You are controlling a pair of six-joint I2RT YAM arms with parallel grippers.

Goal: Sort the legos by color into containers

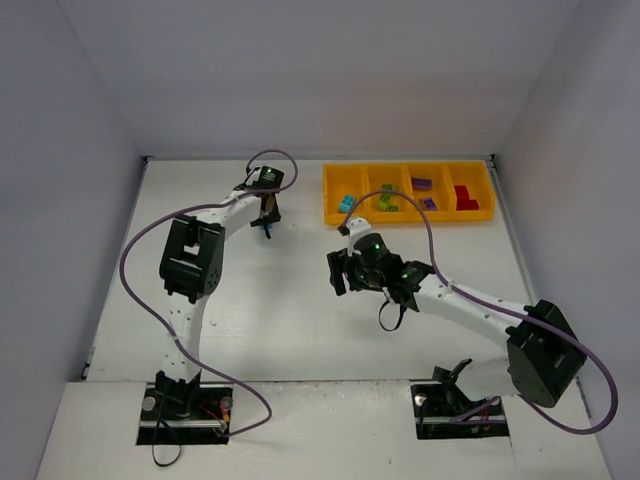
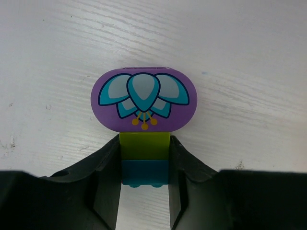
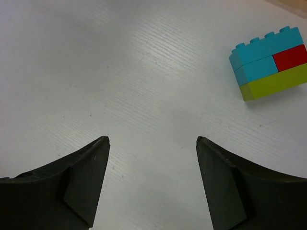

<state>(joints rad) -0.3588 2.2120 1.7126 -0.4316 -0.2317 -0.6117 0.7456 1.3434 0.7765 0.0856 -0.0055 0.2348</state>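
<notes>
My left gripper (image 2: 144,142) is shut on a lego cluster: a purple oval tile with a flower print (image 2: 144,99) on top of a lime brick (image 2: 144,147) and a teal brick (image 2: 145,171). In the top view this gripper (image 1: 266,220) is low over the table, left of the orange-yellow tray (image 1: 331,216). My right gripper (image 3: 151,140) is open and empty over bare table. A teal, red and lime cluster (image 3: 269,63) lies ahead of it to the right. In the top view the right gripper (image 1: 341,268) is below the tray's left end.
The tray's four compartments hold, from left to right, a teal brick (image 1: 346,204), lime bricks (image 1: 385,200), purple bricks (image 1: 424,194) and red bricks (image 1: 465,197). White walls close in the table on three sides. Purple cables loop off both arms.
</notes>
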